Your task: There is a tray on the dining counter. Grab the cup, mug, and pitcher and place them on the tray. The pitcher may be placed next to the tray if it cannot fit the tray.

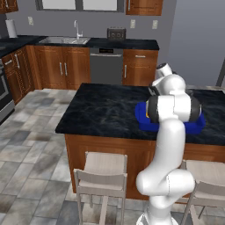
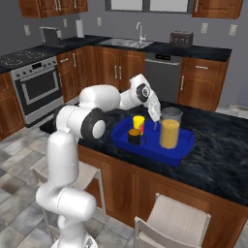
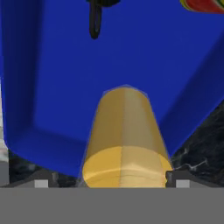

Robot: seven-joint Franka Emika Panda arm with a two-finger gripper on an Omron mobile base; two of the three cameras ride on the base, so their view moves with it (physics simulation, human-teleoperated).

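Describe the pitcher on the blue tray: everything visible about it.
The pitcher is a tall clear cylinder, glass by its look, with orange liquid filling roughly its lower two thirds. It stands upright inside the blue tray, at the end away from the mug and cup, apart from both. The gripper is open with a finger on either side of it; whether they touch it cannot be told.

Two cameras behind the white arm, one left, one right, look forward and down across the black marbled island counter [image 1: 101, 110]. Both share the bright blue rimmed tray [image 2: 145, 147]. A hand camera looks closely down onto the tall clear glass pitcher of orange liquid [image 3: 124, 135].
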